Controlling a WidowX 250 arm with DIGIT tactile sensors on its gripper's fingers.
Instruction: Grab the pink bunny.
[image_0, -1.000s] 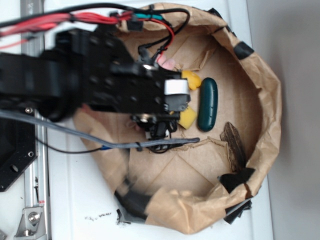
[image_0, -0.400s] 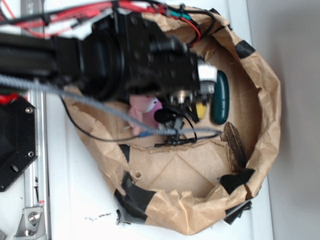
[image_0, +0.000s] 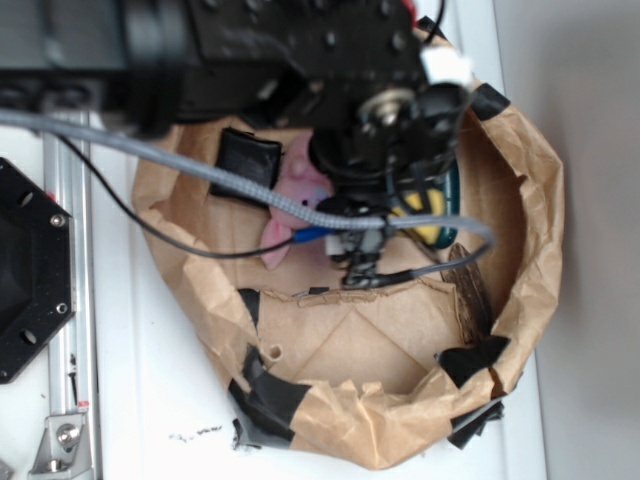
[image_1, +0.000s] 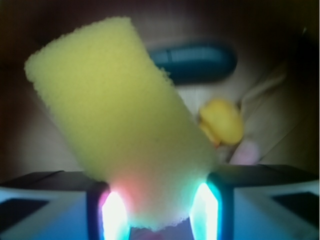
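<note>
Hand (image_1: 159, 212) clenched on yellow sponge (image_1: 120, 125), wrong object; arm swung up toward bag's far rim since a second ago. Pink bunny (image_0: 292, 205) now uncovered, lying on paper bag (image_0: 530, 200) floor left of hand, ungrasped. Yellow duck (image_1: 222, 120), green pickle (image_1: 195, 62) beyond. Walls tight; open floor toward near side.
</note>
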